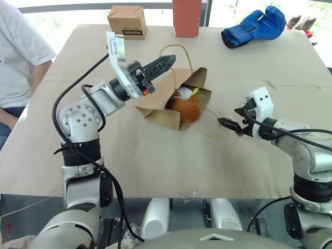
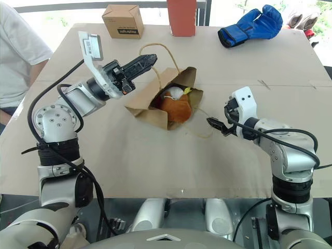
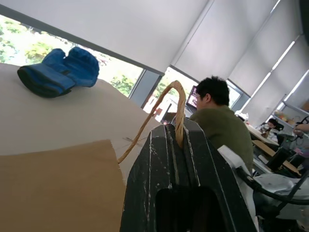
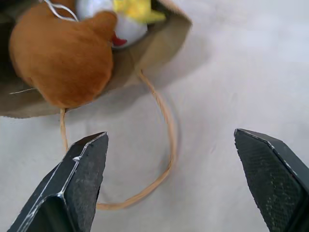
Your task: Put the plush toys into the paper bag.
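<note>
Left tool (image 1: 168, 61) clamped the paper bag (image 1: 155, 106)'s handle (image 3: 164, 99); right tool (image 4: 169, 179) gaped wide. Bag lay at frame centre, mouth toward lower right, both plush toys (image 1: 185, 108) inside.

The left end effector (image 3: 179, 137) is clamped on the bag's handle (image 3: 164, 104), brown bag paper (image 3: 58, 188) at eight o'clock, a blue glove (image 3: 58, 71) on the desk (image 3: 72, 116) at ten, a seated person (image 3: 219, 121) at three.

The bag (image 1: 155, 106) lies mid-table (image 1: 155, 166), both toys (image 1: 185, 108) in its mouth. Behind it stand a small box (image 1: 127, 22) and a tall box (image 1: 187, 17); the glove (image 1: 254, 27) lies far right.
</note>
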Motion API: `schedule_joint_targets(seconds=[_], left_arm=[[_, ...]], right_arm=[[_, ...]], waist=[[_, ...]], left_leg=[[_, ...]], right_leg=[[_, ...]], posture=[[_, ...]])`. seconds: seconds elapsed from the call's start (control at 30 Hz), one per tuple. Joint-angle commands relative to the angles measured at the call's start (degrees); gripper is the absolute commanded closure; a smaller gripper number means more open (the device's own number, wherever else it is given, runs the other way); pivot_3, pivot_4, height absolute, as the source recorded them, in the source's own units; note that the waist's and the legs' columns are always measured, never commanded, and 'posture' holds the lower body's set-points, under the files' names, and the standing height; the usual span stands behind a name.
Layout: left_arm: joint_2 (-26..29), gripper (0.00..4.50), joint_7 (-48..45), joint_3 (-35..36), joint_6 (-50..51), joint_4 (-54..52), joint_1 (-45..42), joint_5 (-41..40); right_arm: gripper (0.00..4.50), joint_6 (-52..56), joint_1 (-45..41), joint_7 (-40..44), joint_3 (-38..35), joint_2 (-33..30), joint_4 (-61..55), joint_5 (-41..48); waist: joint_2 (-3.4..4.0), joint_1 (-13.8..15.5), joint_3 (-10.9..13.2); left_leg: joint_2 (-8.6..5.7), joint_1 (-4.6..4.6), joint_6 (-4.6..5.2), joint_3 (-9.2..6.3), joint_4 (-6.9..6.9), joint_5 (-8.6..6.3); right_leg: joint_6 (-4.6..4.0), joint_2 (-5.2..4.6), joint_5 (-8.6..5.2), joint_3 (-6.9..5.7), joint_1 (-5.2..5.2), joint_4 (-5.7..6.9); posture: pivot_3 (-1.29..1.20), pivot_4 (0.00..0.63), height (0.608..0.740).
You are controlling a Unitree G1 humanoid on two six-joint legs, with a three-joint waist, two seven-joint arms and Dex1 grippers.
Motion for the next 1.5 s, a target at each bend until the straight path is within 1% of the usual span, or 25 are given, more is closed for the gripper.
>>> schedule_joint_targets(seconds=[0.03, 0.13, 0.23, 0.27, 0.3, 0.33, 0.4, 0.43, 0.47, 0.7, 0.77, 1.0, 1.17, 1.3, 1.33, 1.4, 1.43, 1.5], left_arm=[[1.4, 4.5, -3.6, 1.8, -0.5, 0.7, -2.2, -1.4], [2.0, 4.5, -5.1, 2.0, -0.3, 0.5, -2.0, -1.4], [2.5, 4.5, -5.6, 3.1, 0.1, 0.2, -1.7, -2.3], [2.8, 4.5, -5.7, 3.4, 0.2, 0.2, -1.6, -2.4], [2.9, 4.5, -5.9, 3.6, 0.2, 0.2, -1.5, -2.4], [3.0, 4.5, -5.9, 3.7, 0.1, 0.3, -1.5, -2.4], [3.0, 4.5, -5.7, 4.1, 0.0, 0.6, -1.6, -2.7], [2.9, 4.5, -5.5, 4.4, -0.1, 0.6, -1.6, -2.9], [2.8, 4.5, -5.4, 4.5, -0.2, 0.6, -1.6, -3.0], [2.2, 4.5, -5.0, 4.6, -0.3, 0.4, -1.7, -3.3], [1.8, 4.5, -5.0, 4.3, -0.5, 0.7, -2.1, -3.0], [1.4, 4.5, -5.7, 3.6, -1.4, 2.0, -3.0, -1.4], [2.0, 4.5, -7.5, 2.4, -2.9, 5.1, -5.1, 1.5], [1.8, 4.5, -8.5, 0.7, -5.9, 9.5, -8.0, 6.1], [1.7, 4.5, -9.2, 0.6, -6.1, 10.2, -8.5, 6.4], [1.7, 4.5, -10.5, 0.4, -6.4, 11.0, -9.0, 6.7], [1.5, 4.5, -10.8, 0.4, -6.3, 11.2, -9.1, 6.7], [1.3, 4.5, -11.3, 0.5, -6.2, 11.4, -9.2, 6.7]], right_arm=[[0.48, -3.3, -1.1, -2.5, 0.7, 1.9, 6.1, 0.2], [0.48, -5.8, -1.8, -2.2, 1.7, 3.1, 9.2, 1.6], [1.29, -7.7, -1.5, -1.8, 2.5, 2.6, 9.4, 2.2], [1.87, -8.4, -1.3, -1.5, 2.7, 2.5, 9.4, 2.6], [2.22, -8.9, -1.1, -1.3, 2.8, 2.5, 9.5, 3.0], [2.7, -9.3, -0.9, -1.0, 3.0, 2.4, 9.4, 3.5], [3.69, -10.3, -0.5, -0.2, 3.5, 2.1, 8.6, 4.5], [4.25, -10.6, -0.2, 0.4, 3.9, 2.0, 7.9, 5.2], [4.47, -10.7, 0.0, 0.8, 4.1, 1.8, 7.4, 5.7], [4.47, -10.7, 1.2, 2.0, 5.5, 1.0, 4.9, 9.6], [4.47, -9.6, 1.8, 1.3, 3.8, 1.9, 3.7, 11.6], [4.47, -1.1, 2.4, -3.3, -11.2, 7.5, -4.9, 28.4], [4.47, 2.3, 2.1, -10.0, -17.5, 10.5, -9.1, 40.1], [4.47, 0.7, 0.6, -18.4, -20.1, 11.4, -9.5, 49.8], [4.47, 0.1, 0.8, -19.4, -19.5, 10.4, -10.0, 49.1], [4.47, -2.1, 2.1, -20.5, -16.3, 6.1, -9.8, 42.4], [4.24, -2.9, 3.4, -20.0, -15.3, 4.2, -9.2, 40.8], [3.69, -4.3, 5.4, -18.7, -13.8, 1.6, -8.3, 40.3]], waist=[[0.02, 0.0, 0.0], [0.03, -0.1, 0.0], [0.03, -0.1, 0.0], [0.03, -0.1, 0.0], [0.03, -0.1, 0.0], [0.03, -0.1, 0.0], [0.03, -0.1, 0.0], [0.03, -0.1, 0.0], [0.03, -0.1, 0.0], [0.02, -0.1, 0.0], [0.02, -0.1, 0.0], [0.03, 0.1, 0.0], [0.03, 0.1, 0.0], [0.03, 0.0, 0.0], [0.03, 0.0, 0.0], [0.04, 0.0, 0.0], [0.04, 0.0, 0.0], [0.03, 0.1, 0.0]], left_leg=[[0.0, 0.0, 0.0, 0.0, 0.0, 0.0], [0.0, -0.01, 0.0, 0.01, -0.01, 0.0], [0.0, -0.01, 0.0, 0.0, -0.03, 0.0], [0.0, -0.01, 0.0, 0.0, -0.03, 0.0], [0.0, -0.01, 0.0, 0.0, -0.03, 0.0], [0.0, -0.01, 0.0, 0.0, -0.03, 0.0], [0.0, -0.01, 0.0, 0.0, -0.03, 0.0], [0.0, -0.01, 0.0, 0.0, -0.03, 0.0], [0.0, -0.01, 0.0, 0.0, -0.03, 0.0], [0.0, -0.01, 0.0, 0.0, -0.03, 0.0], [0.0, -0.01, 0.0, -0.01, -0.03, 0.0], [0.01, -0.02, 0.0, -0.01, -0.03, 0.0], [0.02, -0.02, 0.0, -0.02, -0.03, 0.0], [0.01, -0.02, 0.01, 0.0, -0.03, 0.0], [0.01, -0.02, 0.01, 0.0, -0.03, 0.0], [0.01, -0.03, 0.01, 0.0, -0.04, 0.0], [0.01, -0.04, 0.01, 0.03, -0.06, -0.01], [0.01, -0.06, 0.02, 0.03, -0.07, -0.01]], right_leg=[[0.0, 0.0, 0.0, 0.0, 0.0, 0.0], [0.0, 0.0, 0.0, 0.01, -0.01, 0.0], [0.0, 0.0, 0.0, 0.01, -0.02, 0.0], [0.01, 0.0, 0.0, 0.01, -0.02, 0.0], [0.01, 0.0, 0.0, 0.0, -0.02, 0.0], [0.01, 0.0, 0.0, 0.01, -0.02, 0.0], [0.01, 0.0, 0.0, 0.0, -0.02, 0.0], [0.01, 0.0, 0.0, 0.0, -0.02, 0.0], [0.01, 0.0, 0.0, 0.0, -0.02, 0.0], [0.01, 0.0, 0.0, 0.01, -0.02, 0.0], [0.01, 0.0, 0.0, 0.0, -0.02, 0.0], [0.01, 0.0, 0.0, 0.0, -0.02, 0.0], [0.0, 0.0, 0.0, -0.01, -0.02, 0.01], [0.0, 0.0, -0.01, 0.0, -0.02, 0.0], [0.0, 0.0, -0.01, 0.0, -0.02, 0.0], [0.0, 0.0, -0.01, 0.0, -0.03, -0.01], [0.0, 0.0, -0.01, 0.02, -0.05, -0.03], [0.0, 0.0, -0.01, 0.01, -0.06, -0.06]], posture=[[0.0, 0.15, 0.74], [0.0, 0.15, 0.74], [0.0, 0.15, 0.74], [0.0, 0.15, 0.74], [0.0, 0.15, 0.74], [0.0, 0.15, 0.74], [0.0, 0.15, 0.74], [0.0, 0.15, 0.74], [0.0, 0.15, 0.74], [0.0, 0.15, 0.74], [0.0, 0.15, 0.74], [0.0, 0.15, 0.74], [0.0, 0.15, 0.74], [0.0, 0.15, 0.74], [0.0, 0.15, 0.74], [0.0, 0.15, 0.74], [0.0, 0.15, 0.74], [0.0, 0.15, 0.74]])
